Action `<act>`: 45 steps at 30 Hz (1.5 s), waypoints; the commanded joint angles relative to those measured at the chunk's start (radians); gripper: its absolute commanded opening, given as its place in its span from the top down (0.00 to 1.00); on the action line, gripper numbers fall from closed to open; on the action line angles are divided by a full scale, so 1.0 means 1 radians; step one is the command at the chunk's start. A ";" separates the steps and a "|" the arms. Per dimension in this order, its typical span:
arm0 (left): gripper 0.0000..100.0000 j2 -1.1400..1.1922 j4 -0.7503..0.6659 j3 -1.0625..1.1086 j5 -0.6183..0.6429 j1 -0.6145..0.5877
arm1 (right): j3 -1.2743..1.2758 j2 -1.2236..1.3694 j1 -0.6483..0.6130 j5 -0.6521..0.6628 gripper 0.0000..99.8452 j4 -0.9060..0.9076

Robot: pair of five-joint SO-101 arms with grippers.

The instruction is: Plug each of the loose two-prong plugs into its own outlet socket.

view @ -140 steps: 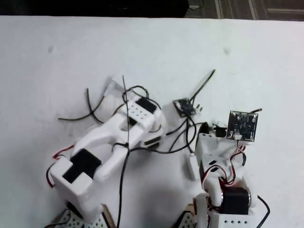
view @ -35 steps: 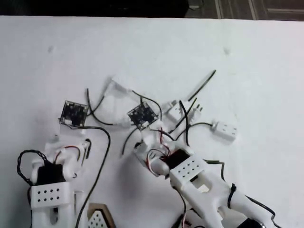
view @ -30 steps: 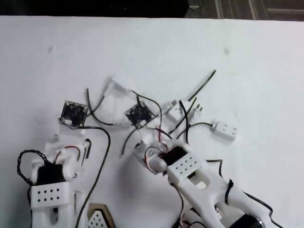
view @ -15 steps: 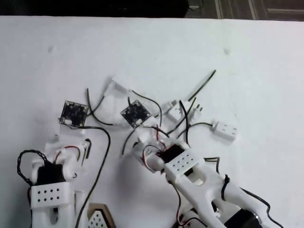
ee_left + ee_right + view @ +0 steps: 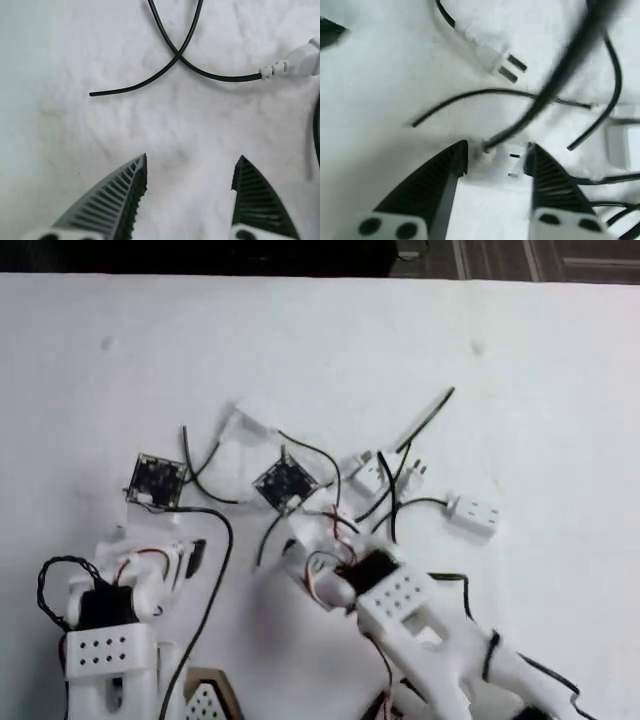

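Observation:
My right gripper (image 5: 496, 152) is at the middle of the table, with its fingers at both ends of a small white outlet block (image 5: 495, 164). The block's black cable rises toward the camera. From above, the right gripper (image 5: 306, 532) lies among the tangled cables. A loose plug (image 5: 496, 64) lies beyond it with prongs showing, and a white outlet block (image 5: 623, 144) is off to one side. More white outlets (image 5: 474, 512) (image 5: 368, 476) lie right of centre. My left gripper (image 5: 189, 172) stands open over bare table, near the front left (image 5: 186, 556). Crossed black cables (image 5: 176, 50) and a white plug (image 5: 306, 56) lie ahead of it.
Loose black cables (image 5: 400, 465) spread across the table's centre. A further white plug (image 5: 250, 424) lies at the back of the tangle. The white table (image 5: 540, 370) stretches wide behind and to both sides.
The right arm crept left and forward into the cables, then drew back slightly. The left arm has stayed near the front left over the last second.

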 commanded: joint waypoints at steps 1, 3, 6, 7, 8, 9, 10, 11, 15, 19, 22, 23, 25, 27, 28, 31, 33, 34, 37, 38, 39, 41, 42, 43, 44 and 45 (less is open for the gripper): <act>0.71 -0.015 -0.017 -0.003 -0.003 -0.008 | -0.021 -0.202 -0.045 0.008 0.79 0.099; 0.71 -0.015 -0.018 -0.003 -0.005 -0.008 | -0.023 -0.305 -0.061 0.008 0.79 0.160; 0.71 -0.015 -0.018 -0.003 -0.008 -0.007 | -0.055 -0.429 -0.062 0.006 0.79 0.288; 0.71 -0.015 -0.017 -0.003 -0.009 -0.004 | -0.071 -0.472 -0.061 0.003 0.79 0.335; 0.71 -0.015 -0.015 -0.003 -0.009 -0.004 | -0.091 -0.510 -0.061 -0.017 0.79 0.383; 0.71 -0.015 -0.014 -0.003 -0.009 -0.002 | -0.114 -0.545 -0.061 -0.043 0.79 0.433; 0.71 -0.015 -0.012 -0.005 -0.009 -0.002 | -0.138 -0.581 -0.061 -0.069 0.79 0.486; 0.71 -0.015 -0.012 -0.006 -0.009 -0.002 | -0.160 -0.615 -0.061 -0.084 0.79 0.535; 0.69 -0.013 -0.009 -0.018 -0.009 0.031 | -0.218 -0.740 -0.053 -0.095 0.79 0.690; 0.67 -0.012 0.087 -0.094 -0.009 0.096 | -0.232 -0.822 0.065 -0.098 0.79 0.730; 0.67 -0.010 0.189 -0.173 -0.008 0.191 | -0.232 -0.826 0.197 -0.098 0.79 0.753; 0.66 -0.010 0.210 -0.193 -0.005 0.228 | -0.232 -0.822 0.240 -0.100 0.79 0.763; 0.66 -0.008 0.230 -0.216 -0.003 0.308 | -0.232 -0.814 0.337 -0.100 0.79 0.780; 0.66 -0.008 0.230 -0.221 -0.002 0.389 | -0.232 -0.809 0.426 -0.100 0.79 0.785; 0.66 -0.007 0.230 -0.221 0.000 0.426 | -0.232 -0.806 0.467 -0.100 0.79 0.785; 0.66 -0.007 0.218 -0.222 0.043 0.504 | -0.232 -0.806 0.564 -0.100 0.79 0.783; 0.66 0.001 0.192 -0.222 0.064 0.547 | -0.232 -0.806 0.604 -0.098 0.79 0.782; 0.66 0.021 0.183 -0.224 0.066 0.567 | -0.232 -0.806 0.613 -0.097 0.79 0.780; 0.66 0.154 0.141 -0.269 0.069 0.607 | -0.232 -0.806 0.615 -0.097 0.79 0.780; 0.66 0.220 0.124 -0.299 0.069 0.611 | -0.232 -0.806 0.615 -0.098 0.79 0.780; 0.66 0.292 0.109 -0.333 0.069 0.613 | -0.232 -0.806 0.615 -0.098 0.79 0.780; 0.66 0.446 0.092 -0.417 0.069 0.619 | -0.232 -0.806 0.618 -0.098 0.79 0.780; 0.66 0.519 0.091 -0.459 0.069 0.630 | -0.232 -0.806 0.619 -0.098 0.79 0.780; 0.67 0.588 0.091 -0.491 0.069 0.645 | -0.230 -0.806 0.621 -0.098 0.79 0.780; 0.67 0.651 0.092 -0.520 0.069 0.664 | -0.230 -0.806 0.621 -0.098 0.79 0.780; 0.67 0.705 0.087 -0.540 0.069 0.685 | -0.229 -0.806 0.622 -0.098 0.79 0.780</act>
